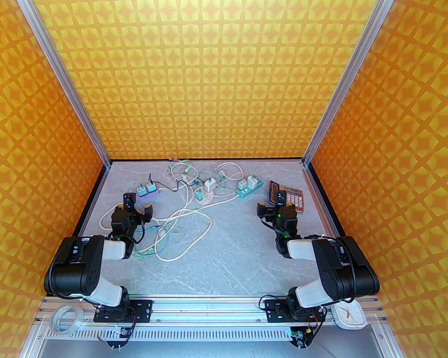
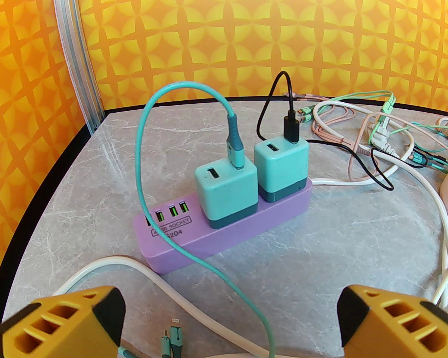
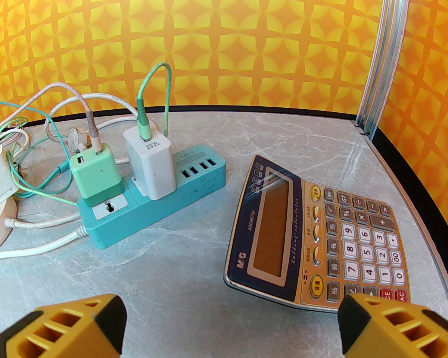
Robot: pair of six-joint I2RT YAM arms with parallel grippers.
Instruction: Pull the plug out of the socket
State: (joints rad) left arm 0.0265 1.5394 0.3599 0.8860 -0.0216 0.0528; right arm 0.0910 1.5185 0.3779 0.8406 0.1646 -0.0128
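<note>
Both claws gape wide and empty, short of the plugs.
The left claw (image 2: 230, 313) faces two teal plugs (image 2: 226, 190) seated in the purple strip (image 2: 246, 233) at the surface's (image 2: 321, 244) far left; the right claw (image 3: 229, 313) faces the blue strip (image 3: 194, 190). The light strip would likely lift with a plug unless pinned, and the looped cable (image 2: 139, 162) could snag a finger.

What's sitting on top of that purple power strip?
Two teal chargers stand plugged into the purple power strip: the near charger carries a teal cable, the far charger a black cable. USB ports sit beside them. Their prongs and the sockets underneath are covered.
</note>
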